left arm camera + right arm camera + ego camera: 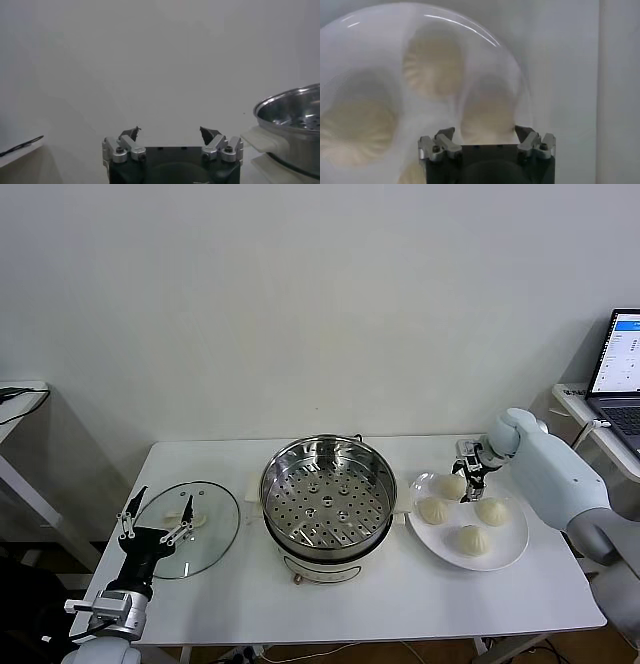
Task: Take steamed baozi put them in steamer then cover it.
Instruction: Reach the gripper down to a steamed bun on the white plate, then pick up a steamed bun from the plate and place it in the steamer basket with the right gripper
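White table carries three things in a row. Middle: steel steamer on a white base, open, nothing on its perforated tray. On the robot's left, flat on the table, lies the glass lid with its white handle up, just beside the steamer and not touching it. On the right sits a white plate, close to the steamer, holding all four buns: two on the steamer side, two on the outer side, with gaps between them.

Right hand is over the far edge of the plate, right at the far bun nearest the steamer. In the right wrist view that hand has its fingers spread apart with one bun between and just ahead of them, nothing gripped; the plate fills the left and middle of the picture behind.

Left hand hovers over the near edge of the lid, fingers wide open, holding nothing. Left wrist view shows the same open hand and the steamer off to one side.

A laptop stands on a side table at the far right.
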Action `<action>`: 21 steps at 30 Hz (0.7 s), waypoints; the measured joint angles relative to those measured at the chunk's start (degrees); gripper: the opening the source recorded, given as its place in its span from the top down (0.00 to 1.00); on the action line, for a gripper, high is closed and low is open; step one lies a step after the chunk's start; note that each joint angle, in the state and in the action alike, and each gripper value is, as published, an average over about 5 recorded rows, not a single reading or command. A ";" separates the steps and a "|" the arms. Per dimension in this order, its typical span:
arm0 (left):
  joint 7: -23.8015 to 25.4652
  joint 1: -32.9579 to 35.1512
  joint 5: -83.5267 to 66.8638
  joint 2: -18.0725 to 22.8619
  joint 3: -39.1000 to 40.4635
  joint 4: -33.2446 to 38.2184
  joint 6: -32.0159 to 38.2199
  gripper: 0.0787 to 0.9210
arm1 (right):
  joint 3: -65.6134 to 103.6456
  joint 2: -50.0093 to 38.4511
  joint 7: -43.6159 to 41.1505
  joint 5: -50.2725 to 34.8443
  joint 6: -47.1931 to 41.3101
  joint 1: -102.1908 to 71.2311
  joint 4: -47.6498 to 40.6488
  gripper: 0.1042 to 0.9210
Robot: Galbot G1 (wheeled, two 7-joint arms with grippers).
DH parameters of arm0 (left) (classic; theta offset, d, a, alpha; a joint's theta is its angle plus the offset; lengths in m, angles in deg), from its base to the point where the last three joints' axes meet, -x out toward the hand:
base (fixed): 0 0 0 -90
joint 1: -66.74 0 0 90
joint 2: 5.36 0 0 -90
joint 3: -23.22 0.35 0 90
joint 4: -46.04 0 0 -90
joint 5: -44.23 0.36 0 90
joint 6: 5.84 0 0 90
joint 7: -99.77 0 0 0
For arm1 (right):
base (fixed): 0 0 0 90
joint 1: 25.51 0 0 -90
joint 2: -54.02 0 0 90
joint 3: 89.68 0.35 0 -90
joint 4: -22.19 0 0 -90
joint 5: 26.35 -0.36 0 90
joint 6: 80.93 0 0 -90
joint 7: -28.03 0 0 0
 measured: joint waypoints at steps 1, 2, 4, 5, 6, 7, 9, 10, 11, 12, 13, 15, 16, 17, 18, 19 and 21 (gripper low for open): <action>0.00 0.00 0.00 0.00 -0.02 -0.01 0.02 0.12 | 0.06 0.21 0.03 0.18 0.04 0.04 -0.22 0.12; 0.00 -0.01 -0.01 0.01 -0.04 -0.01 0.03 0.12 | 0.13 0.41 0.05 0.36 0.10 0.08 -0.45 0.12; 0.01 -0.06 -0.01 0.04 -0.06 -0.01 0.05 0.12 | 0.25 0.77 0.10 0.65 0.21 0.15 -0.87 0.14; 0.01 -0.08 -0.01 0.05 -0.06 -0.01 0.06 0.12 | 0.29 0.92 0.13 0.77 0.26 0.18 -1.04 0.16; 0.01 -0.09 -0.02 0.06 -0.06 -0.01 0.07 0.12 | 0.32 1.04 0.15 0.89 0.31 0.22 -1.18 0.18; 0.01 -0.10 -0.02 0.07 -0.07 -0.02 0.08 0.12 | 0.33 1.14 0.16 1.00 0.37 0.26 -1.30 0.20; 0.02 -0.12 -0.04 0.06 -0.12 -0.05 0.10 0.12 | 0.34 1.31 0.20 1.24 0.52 0.32 -1.48 0.24; 0.02 -0.12 -0.05 0.05 -0.16 -0.07 0.11 0.12 | 0.35 1.38 0.21 1.36 0.62 0.34 -1.54 0.25; 0.02 -0.13 -0.06 0.04 -0.20 -0.09 0.12 0.12 | 0.35 1.43 0.23 1.45 0.73 0.34 -1.60 0.26; 0.03 -0.15 -0.08 0.04 -0.22 -0.11 0.12 0.12 | 0.36 1.46 0.24 1.52 0.83 0.35 -1.62 0.26; 0.03 -0.16 -0.10 0.04 -0.23 -0.12 0.13 0.12 | 0.35 1.46 0.25 1.55 0.93 0.34 -1.64 0.26; 0.03 -0.18 -0.13 0.06 -0.22 -0.12 0.14 0.12 | 0.31 1.42 0.24 1.52 1.09 0.34 -1.59 0.27; 0.03 -0.19 -0.14 0.07 -0.20 -0.12 0.14 0.12 | 0.25 1.35 0.20 1.46 1.15 0.35 -1.49 0.27; 0.03 -0.20 -0.14 0.08 -0.18 -0.11 0.14 0.12 | 0.16 1.24 0.14 1.38 1.19 0.36 -1.34 0.27; 0.03 -0.20 -0.14 0.09 -0.17 -0.09 0.15 0.12 | 0.04 1.09 0.06 1.26 1.22 0.38 -1.11 0.27; 0.03 -0.20 -0.15 0.09 -0.16 -0.05 0.14 0.12 | -0.15 0.86 -0.06 1.05 1.23 0.44 -0.78 0.27; 0.03 -0.16 -0.15 0.09 -0.16 0.09 0.14 0.12 | -0.79 0.12 -0.37 0.29 1.23 0.72 0.25 0.28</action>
